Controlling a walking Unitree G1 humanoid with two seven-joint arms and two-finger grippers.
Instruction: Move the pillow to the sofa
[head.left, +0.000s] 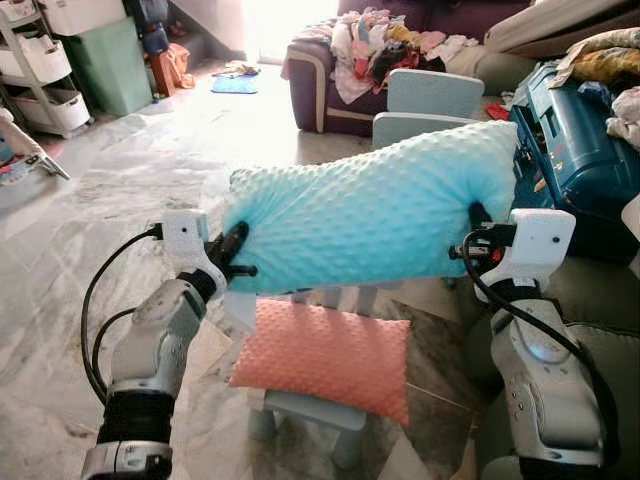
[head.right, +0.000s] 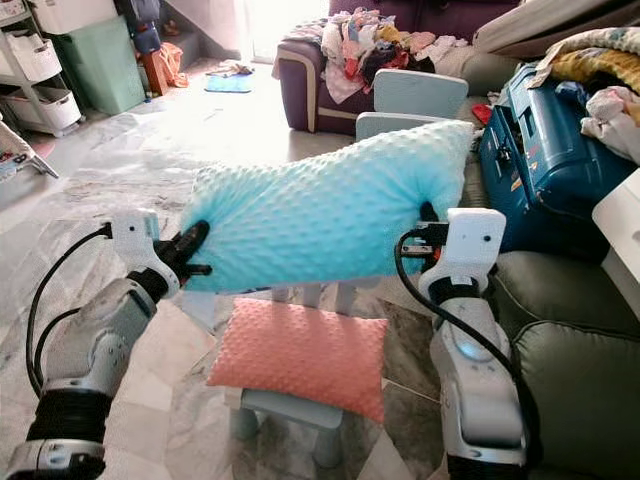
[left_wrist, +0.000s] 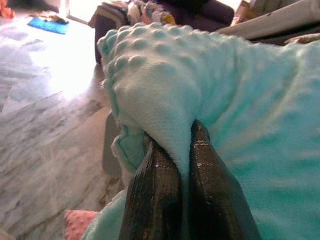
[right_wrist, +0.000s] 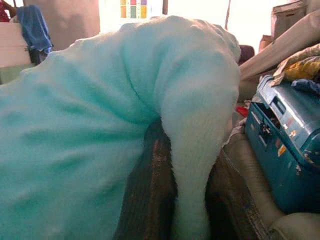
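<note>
Left gripper and right gripper pinched the turquoise pillow mid-frame above the pink cushion, lifted, the grey sofa at lower right unreached.

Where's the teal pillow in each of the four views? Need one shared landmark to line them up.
Left eye view: teal pillow mid-frame, held above the pink pillow.
Right eye view: mid-frame, slightly further left.
Left wrist view: its corner pinched in the left claw.
Right wrist view: a fold gripped by the right claw.
Shared landmark: long beige roll, behind the pillow at upper right.
</note>
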